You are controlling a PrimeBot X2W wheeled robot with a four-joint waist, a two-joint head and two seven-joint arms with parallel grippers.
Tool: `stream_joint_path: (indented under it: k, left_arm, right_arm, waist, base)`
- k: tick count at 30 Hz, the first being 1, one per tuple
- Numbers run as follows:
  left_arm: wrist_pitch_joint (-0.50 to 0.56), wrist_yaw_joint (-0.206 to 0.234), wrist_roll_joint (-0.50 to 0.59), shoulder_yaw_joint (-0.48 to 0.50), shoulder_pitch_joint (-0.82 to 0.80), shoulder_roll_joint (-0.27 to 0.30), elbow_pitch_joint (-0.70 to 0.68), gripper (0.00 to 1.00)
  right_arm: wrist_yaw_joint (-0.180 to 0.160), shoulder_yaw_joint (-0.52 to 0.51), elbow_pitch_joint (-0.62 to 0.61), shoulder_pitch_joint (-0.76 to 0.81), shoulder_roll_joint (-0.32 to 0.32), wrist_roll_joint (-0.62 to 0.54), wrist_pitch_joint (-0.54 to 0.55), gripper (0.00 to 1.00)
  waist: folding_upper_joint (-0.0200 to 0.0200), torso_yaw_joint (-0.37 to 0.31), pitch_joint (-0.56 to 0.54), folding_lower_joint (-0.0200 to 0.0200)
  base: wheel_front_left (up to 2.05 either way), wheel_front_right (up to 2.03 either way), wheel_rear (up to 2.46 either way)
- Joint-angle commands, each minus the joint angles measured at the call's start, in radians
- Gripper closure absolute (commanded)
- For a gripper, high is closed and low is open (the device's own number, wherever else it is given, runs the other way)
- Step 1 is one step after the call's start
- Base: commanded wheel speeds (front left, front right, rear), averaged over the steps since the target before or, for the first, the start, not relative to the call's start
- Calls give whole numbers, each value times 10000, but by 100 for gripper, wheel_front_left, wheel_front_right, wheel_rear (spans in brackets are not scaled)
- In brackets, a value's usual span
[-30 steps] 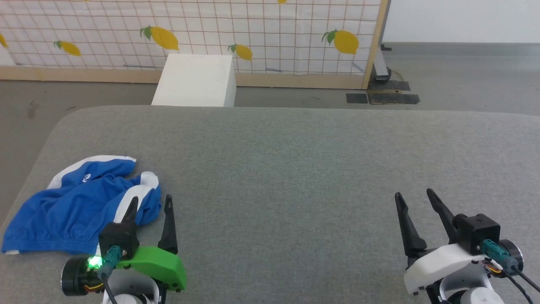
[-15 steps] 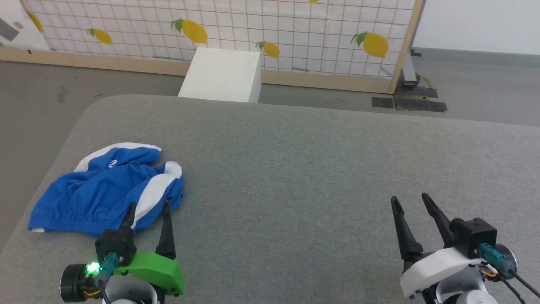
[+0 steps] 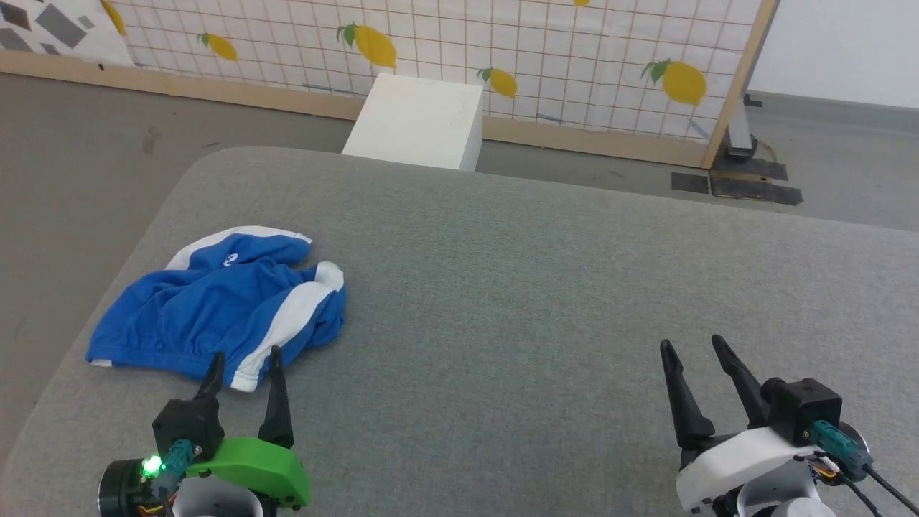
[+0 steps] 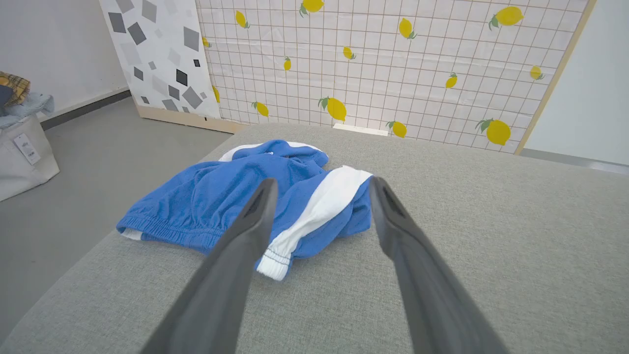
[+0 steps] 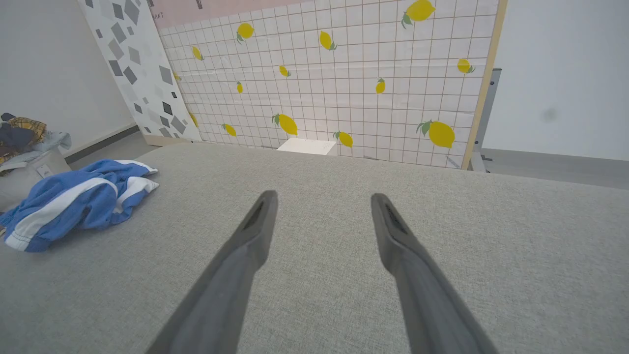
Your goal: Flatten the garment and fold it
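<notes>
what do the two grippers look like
Both end in two long, dark, tapering fingers. The left gripper has a bright green housing, a lit green light and a teal connector. The right gripper has a white housing, a black block and a teal connector with black cables.

Staged test room, more lab than home. Freestanding lemon-print screen (image 3: 574, 64) in a wooden frame (image 3: 734, 86), a second panel (image 4: 157, 54) with grey squares, bare white wall (image 5: 565, 73), grey floor (image 3: 86, 143) with dark tape patches (image 3: 754, 188). Big grey fabric-covered table (image 3: 502, 287); pale bag (image 4: 22, 147) heaped with clothes off to one side.
</notes>
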Motion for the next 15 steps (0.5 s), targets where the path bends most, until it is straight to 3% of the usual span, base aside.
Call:
stream_joint_path:
  k: [1,15]
  left_arm:
    - [-120,-4,-89,40,143,-16,44,0]
    - [-406,-31,-257,123,226,-21,216,0]
  right_arm:
    - [39,56,79,127,-8,147,-113,0]
    - [47,172,405,123,-9,444,-401,0]
  waist:
    - [0,114,19,0]
    - [0,637,45,0]
  base:
    - [0,0,0]
    - [0,0,0]
